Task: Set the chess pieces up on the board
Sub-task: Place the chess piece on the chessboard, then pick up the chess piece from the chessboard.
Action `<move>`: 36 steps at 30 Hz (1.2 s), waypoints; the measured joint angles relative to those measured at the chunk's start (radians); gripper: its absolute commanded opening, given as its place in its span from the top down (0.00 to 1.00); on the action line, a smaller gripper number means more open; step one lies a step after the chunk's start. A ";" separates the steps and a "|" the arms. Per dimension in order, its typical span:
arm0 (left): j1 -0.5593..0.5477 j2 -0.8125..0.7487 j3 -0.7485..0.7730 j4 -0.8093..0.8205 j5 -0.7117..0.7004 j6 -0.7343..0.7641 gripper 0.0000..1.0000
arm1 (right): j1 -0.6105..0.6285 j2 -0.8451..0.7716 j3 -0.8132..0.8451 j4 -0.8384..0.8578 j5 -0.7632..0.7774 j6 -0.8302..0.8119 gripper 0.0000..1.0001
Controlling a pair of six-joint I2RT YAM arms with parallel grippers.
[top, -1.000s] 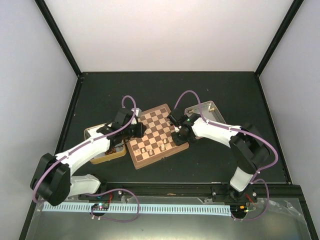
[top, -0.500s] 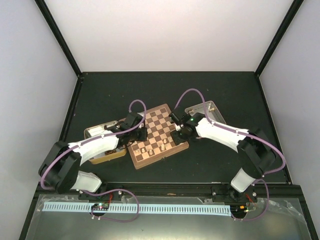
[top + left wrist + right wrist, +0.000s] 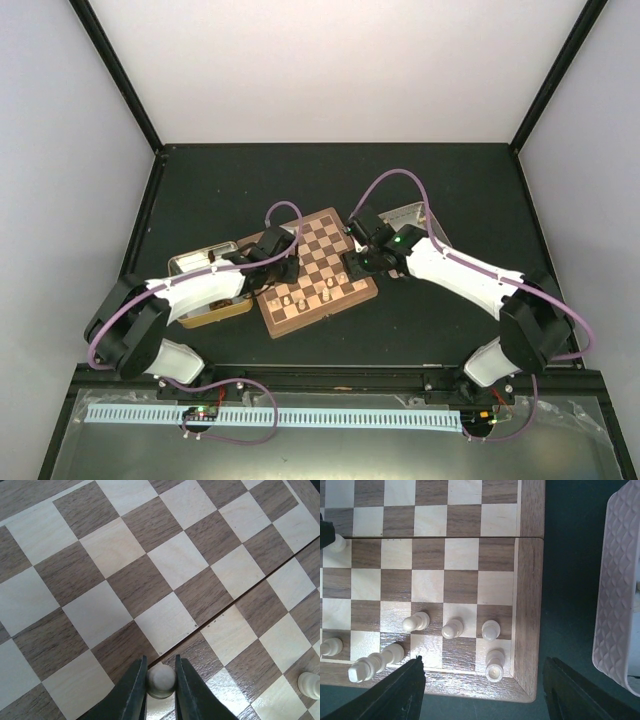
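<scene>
Two dark fingers of the left gripper pinch a single pawn. Only its round cream head shows between them. The stem and base are hidden beneath, so whether it touches the board cannot be told. It sits right on the seam where the board's two halves meet. Off to the gripper's right, a second pale piece is cut by the frame edge, its kind unclear. From above, this gripper is a dark blur and the pawn in it is too small to find. The left arm bends out to the left at the elbow, its forearm crossing the tan tray and its wrist over the board's near-left side.

Over to the right gripper: jaws spread wide, nothing between them. Only the ends of its fingers show in the wrist view; the rest is cut off at the bottom. Under the gap stand chess pieces, four of them close to the board's corner. More lie toward the left finger, where two or three crowd together and are hard to separate. Farther out that way, another pale piece sits against a dark shape at the frame edge. Beyond the right finger, a pale patterned tray runs out of frame. The right arm has its elbow out right, its forearm angling in and its wrist at the board's right edge.
</scene>
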 measured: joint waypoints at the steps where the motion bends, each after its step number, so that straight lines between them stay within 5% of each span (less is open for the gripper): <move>1: -0.003 0.000 0.000 0.000 -0.003 0.002 0.73 | 0.000 0.000 0.000 0.002 0.001 0.002 0.35; 7: -0.011 -0.003 0.000 -0.002 -0.009 0.006 0.47 | 0.000 -0.004 0.000 0.004 0.008 0.009 0.35; 15: -0.010 -0.026 0.068 -0.084 -0.010 -0.010 0.45 | 0.000 -0.050 0.000 0.008 0.036 0.021 0.34; 29: 0.017 0.033 0.172 -0.262 0.044 -0.039 0.66 | 0.000 -0.076 -0.020 0.023 0.076 0.041 0.35; 36: 0.018 0.078 0.186 -0.302 0.068 -0.035 0.88 | 0.000 -0.076 -0.024 0.023 0.079 0.042 0.36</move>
